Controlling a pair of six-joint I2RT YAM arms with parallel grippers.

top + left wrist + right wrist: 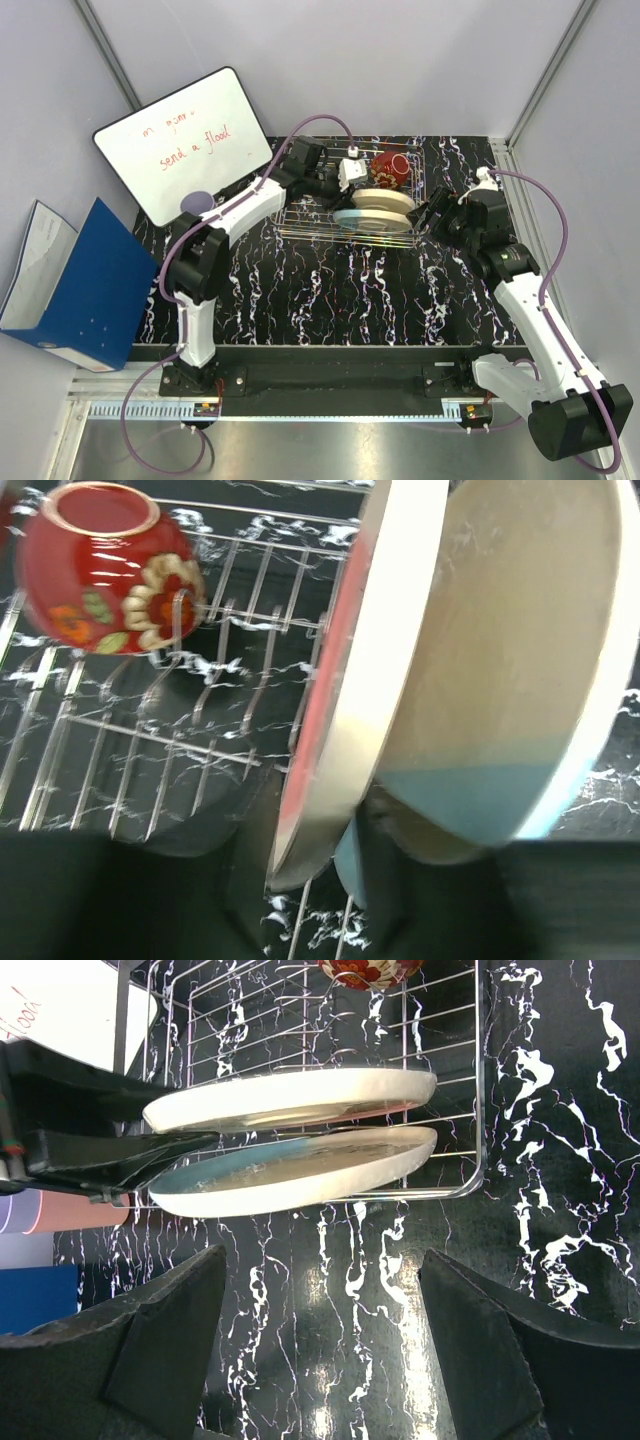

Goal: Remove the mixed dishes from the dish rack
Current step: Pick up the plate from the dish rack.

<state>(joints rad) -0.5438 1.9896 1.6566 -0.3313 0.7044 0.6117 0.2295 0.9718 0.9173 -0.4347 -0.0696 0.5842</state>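
Observation:
The dish rack [300, 218] holds two plates standing on edge and a red patterned bowl [390, 168] on its side in the far corner. My left gripper [330, 880] reaches in from the left and is shut on the rim of the pink and cream plate [370, 680], one finger on each face. The light-blue and cream plate [520, 680] leans right in front of it. In the right wrist view the pink and cream plate [300, 1098] lies above the blue one [290, 1170]. My right gripper [320, 1340] hangs open just outside the rack's right side, holding nothing.
A lavender cup [197, 203] stands on the table by the whiteboard [185, 140]. The same cup [70, 1210] shows past the rack's left end. A blue folder [85, 290] lies off the table's left edge. The dark marbled tabletop [330, 290] stretches in front of the rack.

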